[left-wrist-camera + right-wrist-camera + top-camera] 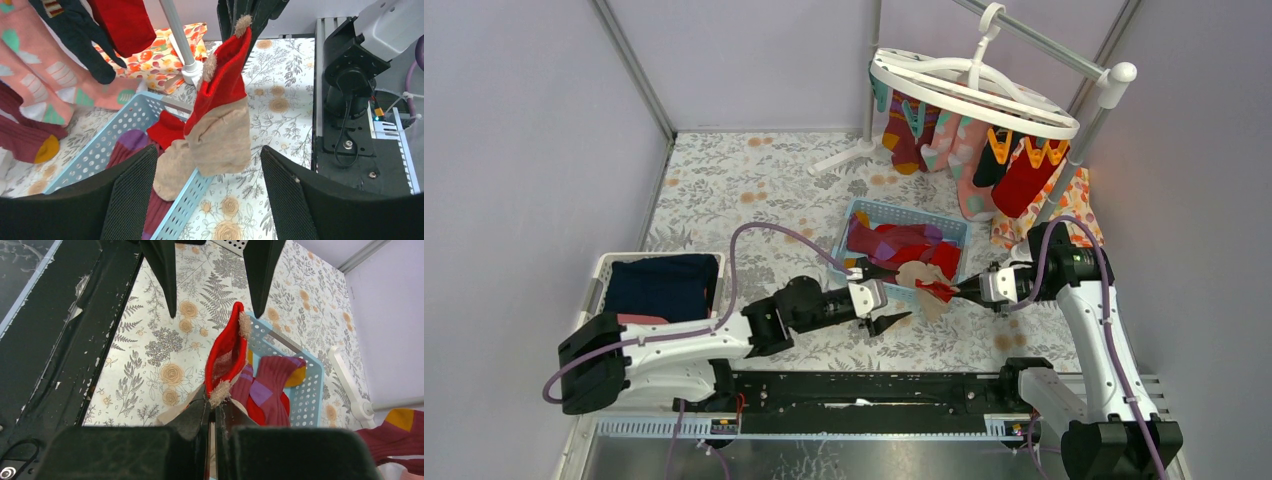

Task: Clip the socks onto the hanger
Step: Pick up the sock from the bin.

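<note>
My right gripper (952, 290) is shut on the cuff of a red-and-beige sock (921, 279) and holds it up over the near rim of the blue basket (894, 210). In the right wrist view the gripper (216, 407) pinches the red cuff (227, 352). My left gripper (898, 296) is open, one finger on each side of the sock without touching it. In the left wrist view the sock (220, 125) hangs just beyond the open gripper (210, 200). The white oval hanger (972, 85) hangs at the back right with several socks (1024, 175) clipped to it.
More red and maroon socks (894, 240) lie in the basket. A white bin (596, 280) with folded navy cloth stands at the left. Orange floral cloth (1069, 205) lies by the grey rack pole (1092, 125). A black rail (874, 385) runs along the near edge.
</note>
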